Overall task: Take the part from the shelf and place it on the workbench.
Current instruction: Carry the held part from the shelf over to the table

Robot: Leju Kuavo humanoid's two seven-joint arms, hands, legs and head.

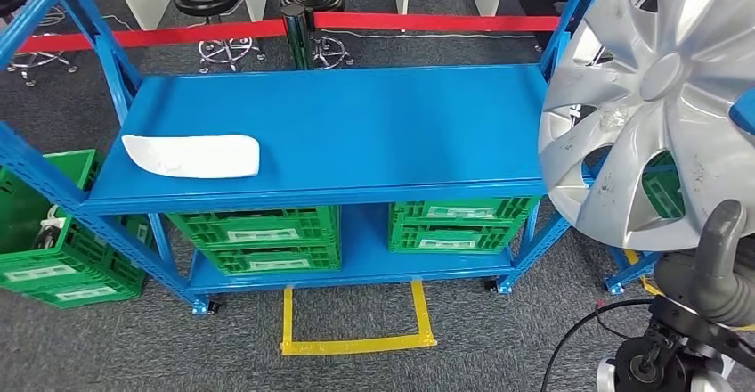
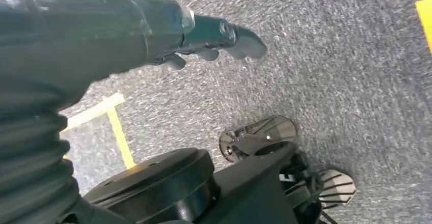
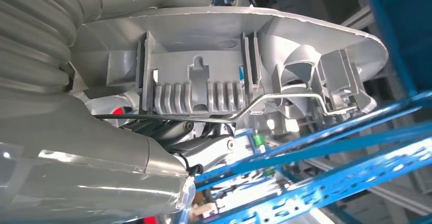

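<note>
The silver wheel cover (image 1: 654,98) is off the blue shelf (image 1: 329,125), raised at the right of the head view, just beside the shelf's right end. The right hand (image 3: 76,147) holds it: in the right wrist view the fingers (image 3: 204,150) reach in under its ribbed back, against the wire retaining ring (image 3: 244,109), with the thumb on the other side. The left hand (image 2: 153,25) hangs over the carpet, its fingers (image 2: 239,40) stretched out loosely and holding nothing.

The cover is round, so it has no true long axis; its disc stands close to upright, with the spoked face turned toward the robot and slightly left, and the clipped back facing away.

The main risk, as I judge it, is the cover's left rim catching the shelf's blue upright (image 1: 554,49) as the arm swings, since they sit so close. A 2nd risk is slipping: the hold is at 1 edge of a broad, light disc, so a quick turn could pivot it loose. A white part (image 1: 191,156) still lies at the shelf's left.
</note>
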